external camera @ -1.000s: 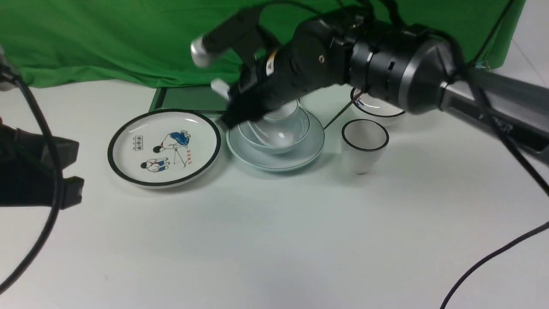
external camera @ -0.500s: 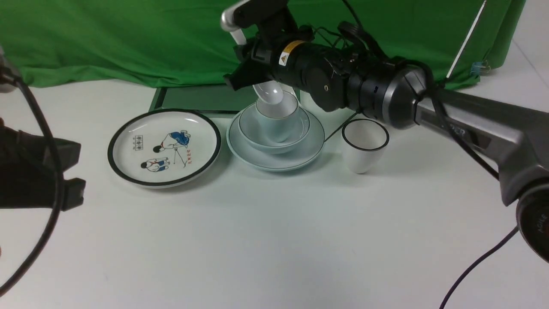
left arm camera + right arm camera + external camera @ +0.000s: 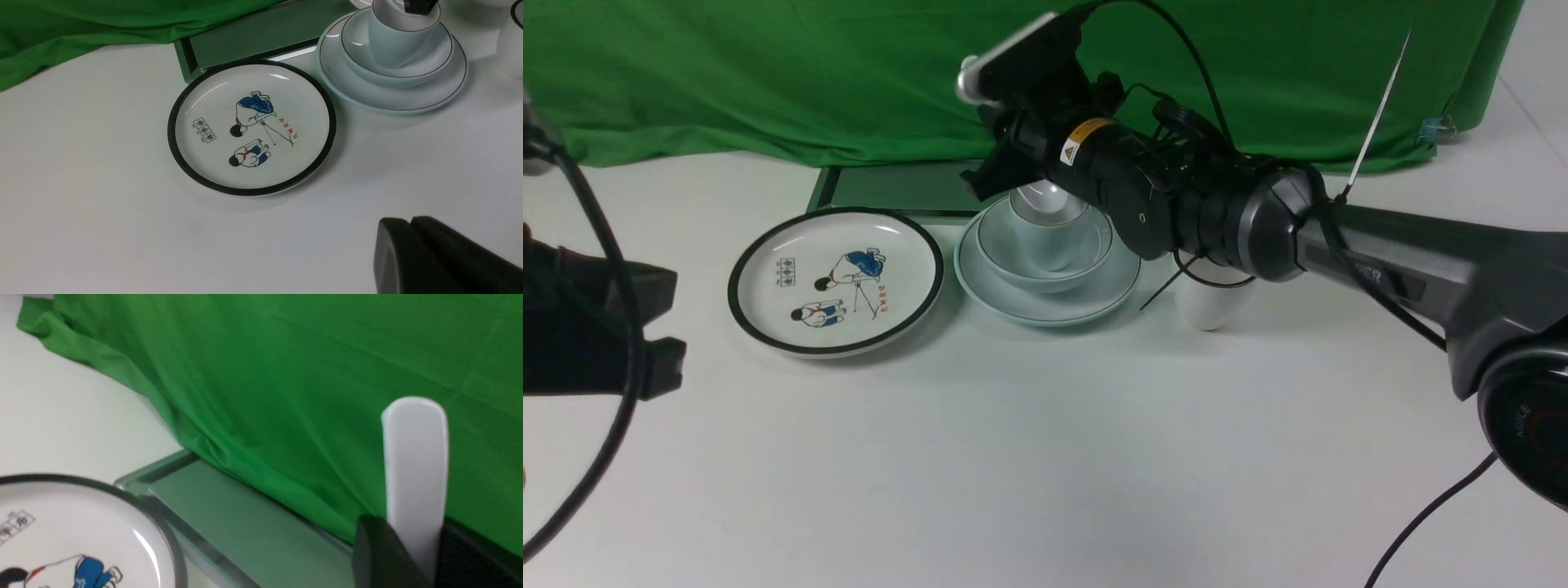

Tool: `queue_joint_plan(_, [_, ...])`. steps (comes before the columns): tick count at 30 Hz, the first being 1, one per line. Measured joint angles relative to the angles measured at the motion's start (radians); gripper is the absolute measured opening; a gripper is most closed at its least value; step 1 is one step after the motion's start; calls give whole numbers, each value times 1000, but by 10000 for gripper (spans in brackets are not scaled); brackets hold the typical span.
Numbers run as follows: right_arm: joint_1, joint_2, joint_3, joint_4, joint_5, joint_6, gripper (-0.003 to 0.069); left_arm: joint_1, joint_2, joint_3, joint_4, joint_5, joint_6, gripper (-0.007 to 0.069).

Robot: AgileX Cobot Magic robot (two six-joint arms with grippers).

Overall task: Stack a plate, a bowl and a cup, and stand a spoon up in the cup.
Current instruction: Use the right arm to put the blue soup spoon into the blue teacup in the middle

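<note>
- Far left, the left tool (image 3: pixel 645 327) hangs well above the white surface (image 3: pixel 1045 457), well away from the crockery. It is closed, and it carries nothing that I can see.
- Next comes the white cartoon plate (image 3: pixel 907 253) with the thick black rim. It lies flat just beside the stack and plays no part in it.
- Behind it, a flat green tray (image 3: pixel 890 188) lies against the green cloth (image 3: pixel 727 73).
- The stack is in the middle: the pale blue-green plate (image 3: pixel 1045 310) is on the surface, the shallow bowl (image 3: pixel 1001 241) sits in it, and the handleless cup (image 3: pixel 1049 245) stands in the bowl. From the left wrist view the cup looks slightly tilted.
- The white ceramic spoon (image 3: pixel 1045 198) is right at the cup's mouth, scoop down and handle up. The right tool (image 3: pixel 1013 175) is clenched on the handle, and the right wrist view shows the handle rising between its dark fingers (image 3: pixel 380 555). I cannot tell whether the scoop touches the cup's bottom.
- I judge the step in hand to be setting the spoon down and letting go:
  - Lower the spoon gently until the scoop is bearing on the cup.
  - Let the handle lean on the rim.
  - Ease the tool apart slowly and lift it straight up.
- The cup's rounded base could rock in the bowl, so any sideways push risks tipping it.
- To the right, a white cup (image 3: pixel 1209 306) stands half hidden under the right arm, near enough to knock when the arm pulls back.
</note>
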Motion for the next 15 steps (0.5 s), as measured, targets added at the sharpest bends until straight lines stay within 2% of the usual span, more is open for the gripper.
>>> queue_joint_plan(7, [0, 26, 40, -2, -88, -23, 168, 0, 0, 0, -9, 0, 1, -31])
queue_joint_plan(11, [4, 30, 40, -3, -100, -23, 204, 0, 0, 0, -14, 0, 1, -31])
queue_joint_plan(12, [7, 30, 40, -3, -100, -25, 235, 0, 0, 0, -14, 0, 4, -31])
queue_joint_plan(15, [13, 25, 40, -4, -91, -46, 251, 0, -7, 0, -17, 0, 9, -31])
